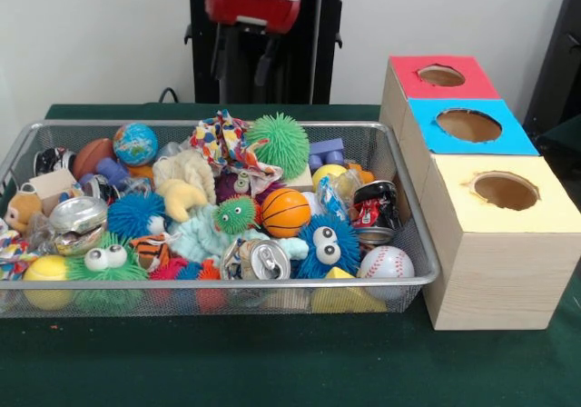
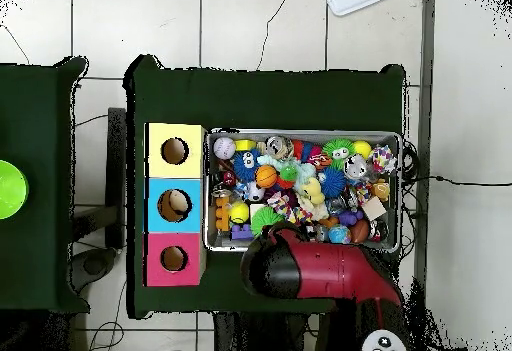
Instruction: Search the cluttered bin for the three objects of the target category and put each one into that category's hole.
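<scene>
Searching has barely begun: the red-and-black gripper (image 1: 243,62), fingers seemingly apart and empty, hangs top centre above the silver wire-mesh bin (image 1: 413,243), so next it must descend onto the polka-dot white cloth (image 1: 221,141) bound for the yellow-surround hole (image 1: 505,190) at right.

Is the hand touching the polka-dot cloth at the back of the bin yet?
Apart. The front view shows the hand hanging above the cloth, with clear background between them.
</scene>
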You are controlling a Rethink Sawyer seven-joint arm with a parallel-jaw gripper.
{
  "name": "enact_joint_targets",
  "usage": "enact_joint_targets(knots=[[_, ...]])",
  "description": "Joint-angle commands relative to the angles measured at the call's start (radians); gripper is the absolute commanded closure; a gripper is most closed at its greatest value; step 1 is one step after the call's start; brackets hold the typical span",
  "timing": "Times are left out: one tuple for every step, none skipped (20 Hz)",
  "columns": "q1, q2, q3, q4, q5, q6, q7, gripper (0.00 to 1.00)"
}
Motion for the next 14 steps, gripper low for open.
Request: enact_joint_targets(knots=[[-0.057,0.076,0.080,-0.068,-0.104,-0.083,-0.011,0.00],[-0.059,0.085,0.079,-0.069,-0.110,-0.096,-0.001,0.00],[-0.060,0.094,0.079,-0.071,-0.117,-0.106,0.007,0.00],[-0.061,0.102,0.079,-0.072,-0.124,-0.116,0.012,0.00],[-0.062,0.109,0.080,-0.074,-0.133,-0.125,0.014,0.00],[-0.064,0.117,0.080,-0.077,-0.139,-0.130,0.017,0.00],[-0.062,0.126,0.077,-0.080,-0.148,-0.141,0.020,0.00],[-0.060,0.135,0.073,-0.084,-0.158,-0.151,0.024,0.00],[-0.060,0.144,0.073,-0.087,-0.162,-0.161,0.027,0.00],[-0.062,0.150,0.073,-0.088,-0.162,-0.170,0.034,0.00],[-0.065,0.153,0.076,-0.085,-0.160,-0.180,0.041,0.00],[-0.072,0.155,0.085,-0.081,-0.157,-0.186,0.042,0.00],[-0.075,0.158,0.090,-0.078,-0.156,-0.189,0.044,0.00],[-0.078,0.161,0.093,-0.074,-0.153,-0.201,0.052,0.00]])
